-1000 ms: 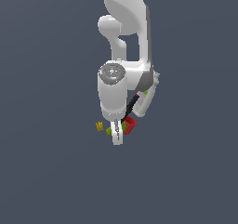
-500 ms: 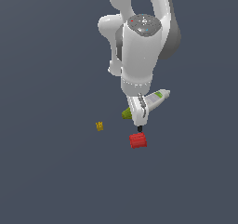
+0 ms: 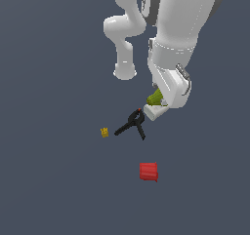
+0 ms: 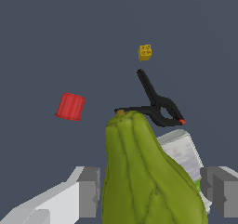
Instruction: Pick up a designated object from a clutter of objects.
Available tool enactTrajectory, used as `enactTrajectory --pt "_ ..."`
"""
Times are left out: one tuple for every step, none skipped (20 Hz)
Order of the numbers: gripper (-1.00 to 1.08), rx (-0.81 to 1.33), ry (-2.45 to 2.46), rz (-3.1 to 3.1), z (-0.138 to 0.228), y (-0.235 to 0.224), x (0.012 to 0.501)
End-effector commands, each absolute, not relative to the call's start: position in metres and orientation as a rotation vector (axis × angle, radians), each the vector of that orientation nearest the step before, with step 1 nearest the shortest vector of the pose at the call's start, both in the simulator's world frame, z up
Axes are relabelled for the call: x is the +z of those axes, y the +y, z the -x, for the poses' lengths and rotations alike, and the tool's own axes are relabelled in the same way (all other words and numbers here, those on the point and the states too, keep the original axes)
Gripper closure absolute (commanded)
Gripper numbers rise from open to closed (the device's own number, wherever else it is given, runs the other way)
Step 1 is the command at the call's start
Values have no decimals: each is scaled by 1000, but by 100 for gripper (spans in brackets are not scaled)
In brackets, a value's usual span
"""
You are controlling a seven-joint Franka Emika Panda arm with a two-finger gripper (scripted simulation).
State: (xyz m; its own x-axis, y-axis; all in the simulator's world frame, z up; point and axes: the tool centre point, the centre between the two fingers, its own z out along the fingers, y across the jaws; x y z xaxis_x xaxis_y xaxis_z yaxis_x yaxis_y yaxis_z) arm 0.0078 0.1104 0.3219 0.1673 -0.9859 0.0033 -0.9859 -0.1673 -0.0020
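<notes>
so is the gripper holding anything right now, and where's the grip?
Yes: the gripper holds the olive-green pear-like lump by its wide lower body, one finger on each side, the stem end pointing away from the wrist.

Flat, even simulator light; dim slate-grey ground, no cast shadows visible under the red cup (image 3: 148, 171) or black clamp (image 3: 133, 124). Soft highlight on the white arm (image 3: 180, 29), light seemingly from above. Edges pixelated, coarse; no blur, glare or edge distortion
</notes>
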Motion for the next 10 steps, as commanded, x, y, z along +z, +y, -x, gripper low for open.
enactTrajectory --pt "108 5 -2028 -2399 -5 121 339" --pt "108 4 -2027 -2399 -4 125 344" --pt "108 4 -2027 -2399 -4 128 349" --pt "108 3 -2027 -2400 -3 131 353" --pt "108 3 -2027 -2400 -3 134 357" --pt "108 2 -2027 -2400 -3 136 360" --pt "108 2 -2027 -2400 -2 138 362" --pt "108 1 -2027 -2400 -2 139 364" --pt "108 1 -2027 -2400 -2 140 366" --pt "108 1 -2027 -2400 -3 141 367"
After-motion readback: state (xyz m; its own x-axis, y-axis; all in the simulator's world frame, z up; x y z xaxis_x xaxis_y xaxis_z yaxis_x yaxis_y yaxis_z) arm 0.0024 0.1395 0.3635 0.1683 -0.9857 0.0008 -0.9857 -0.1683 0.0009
